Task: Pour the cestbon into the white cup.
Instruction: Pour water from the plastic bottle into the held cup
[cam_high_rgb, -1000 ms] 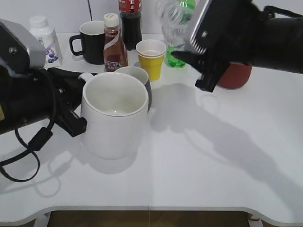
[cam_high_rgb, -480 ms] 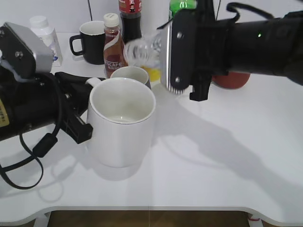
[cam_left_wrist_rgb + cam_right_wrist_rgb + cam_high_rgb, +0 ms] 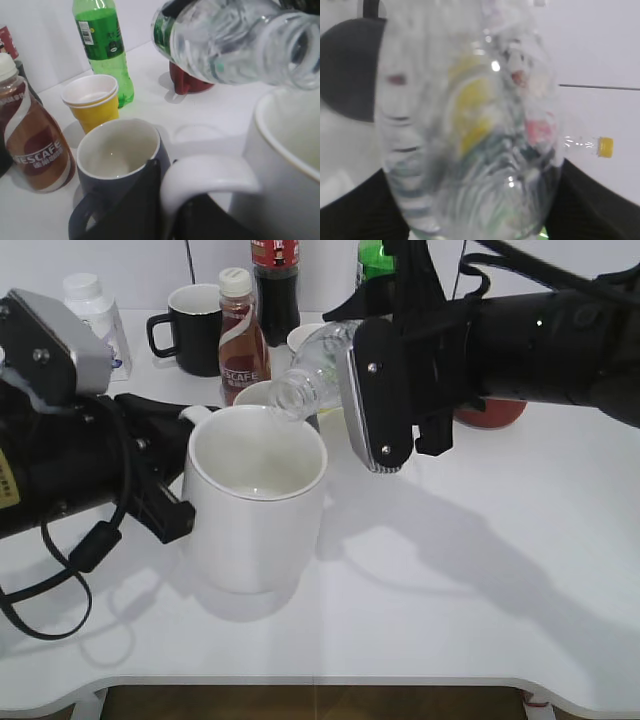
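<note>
The white cup (image 3: 256, 502) is held up over the left centre of the table. My left gripper (image 3: 165, 475) is shut on its handle (image 3: 210, 175); the black fingers sit on either side of the handle. My right gripper (image 3: 385, 390) is shut on the cestbon (image 3: 310, 370), a clear ribbed bottle with no cap. The bottle is tilted, its open mouth pointing down-left just above the cup's far rim. In the left wrist view the bottle's mouth (image 3: 295, 45) hangs over the cup's rim (image 3: 280, 145). The bottle's body (image 3: 470, 130) fills the right wrist view.
A dark grey mug (image 3: 117, 160) stands right behind the white cup. A brown Nescafe bottle (image 3: 240, 335), a black mug (image 3: 190, 330), a cola bottle (image 3: 275, 280), a yellow paper cup (image 3: 92, 102), a green soda bottle (image 3: 102, 47) and a red object (image 3: 495, 412) stand at the back.
My right gripper has swung the bottle left and tipped it down, so its mouth now sits over the cup's rim. The cup and left gripper shifted slightly right earlier.
</note>
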